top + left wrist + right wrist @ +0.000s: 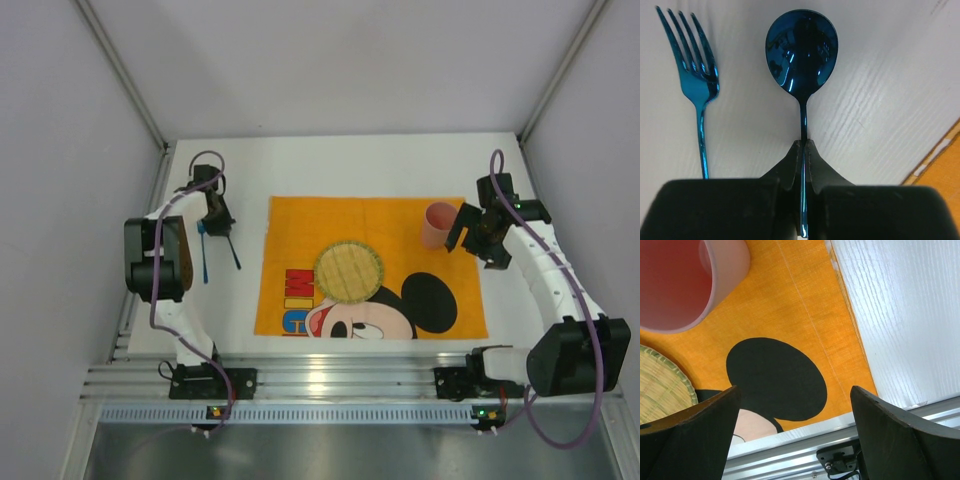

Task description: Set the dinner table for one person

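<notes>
Because a place for one person needs the cutlery beside the placemat (400, 225) and not on it, the left tool (804, 150) works over the bare white table (350, 160), to the left of the placemat. It is pressed together on the thin handle of a blue spoon (801, 50) and pinches it low on the stem. This leaves the bowl free and pointing away from the wrist. A blue fork (697, 75) lies flat on the table just beside the spoon, on the side farther from the placemat, and the two handles run nearly parallel. I cannot tell whether the bowl of the spoon touches the table or hangs a little above it.

The right tool (795, 387) is at the far right corner of the placemat, with its fingers spread wide and nothing between them. A pink cup (437, 225) stands upright on that corner, just beside the tool and not touching it. I judge that the cup is in its proper place for a drink. A round woven mat (349, 271) lies near the middle of the placemat, where a plate would go.

The table itself lies under everything. Its white surface shows on all sides of the placemat, and an aluminium rail (330, 380) closes its near edge. The setting looks well advanced, and the spoon seems to be the piece now in hand.
</notes>
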